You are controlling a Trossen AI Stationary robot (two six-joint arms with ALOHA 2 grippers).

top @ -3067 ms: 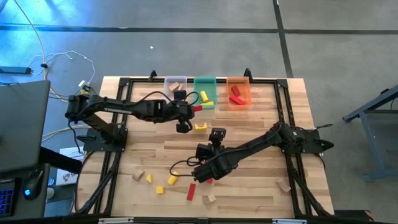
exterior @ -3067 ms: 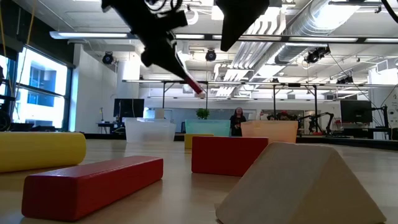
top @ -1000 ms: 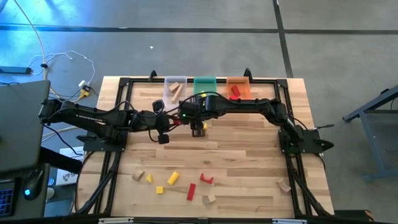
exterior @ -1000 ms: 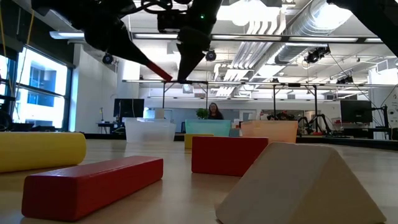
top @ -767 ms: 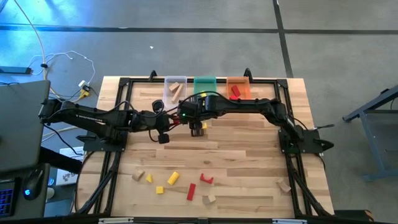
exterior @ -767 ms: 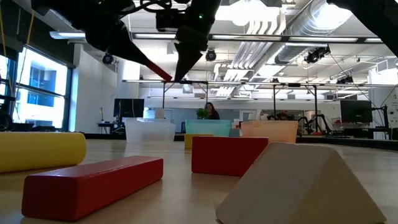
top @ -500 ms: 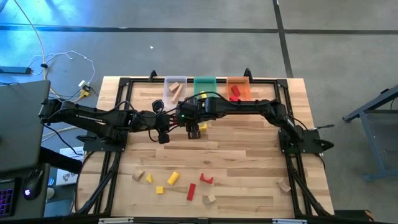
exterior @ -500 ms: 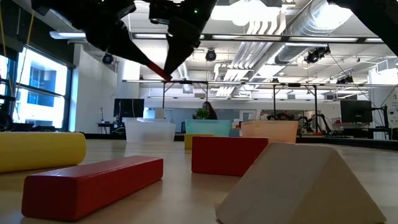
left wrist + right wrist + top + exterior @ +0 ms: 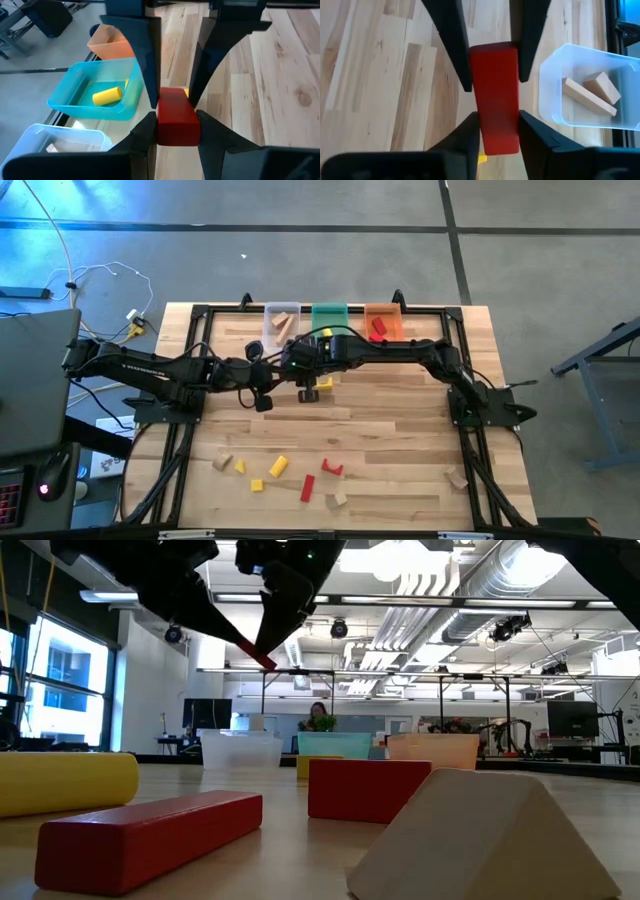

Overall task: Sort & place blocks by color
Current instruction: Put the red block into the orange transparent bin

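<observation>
A red bar block (image 9: pixel 177 117) (image 9: pixel 494 95) hangs in the air in front of the bins, between both grippers. My left gripper (image 9: pixel 177 134) (image 9: pixel 272 373) reaches in from the table's left. My right gripper (image 9: pixel 497 127) (image 9: pixel 300 372) comes in from the right. The left is shut on one end of the bar; the right is closing on the other. In the low view only the bar's red tip (image 9: pixel 262 660) shows, below the dark fingers. Yellow, red and tan blocks (image 9: pixel 278 466) lie near the table's near edge. A yellow piece (image 9: pixel 325 383) lies under the right wrist. My left gripper pinches the red bar's left end (image 9: pixel 175 131) between its two fingers, coming about level from the table's left, fingers along the bar. The bar is lifted clear. My right gripper is closing its two fingers on the bar's other end (image 9: pixel 497 131), coming from the table's right, fingers along the bar.
Three bins stand at the far edge: clear (image 9: pixel 282 320) with tan pieces (image 9: pixel 590 90), green (image 9: pixel 328 320) with a yellow cylinder (image 9: pixel 107 95), orange (image 9: pixel 383 325) with red pieces. A black frame (image 9: pixel 190 380) rims the table. A tan block (image 9: pixel 458 478) lies near the right corner.
My right gripper has moved a short way toward the table's left, up to my left gripper, and its fingers have come over the free end of the red bar. My left gripper has held the bar still in the air.
</observation>
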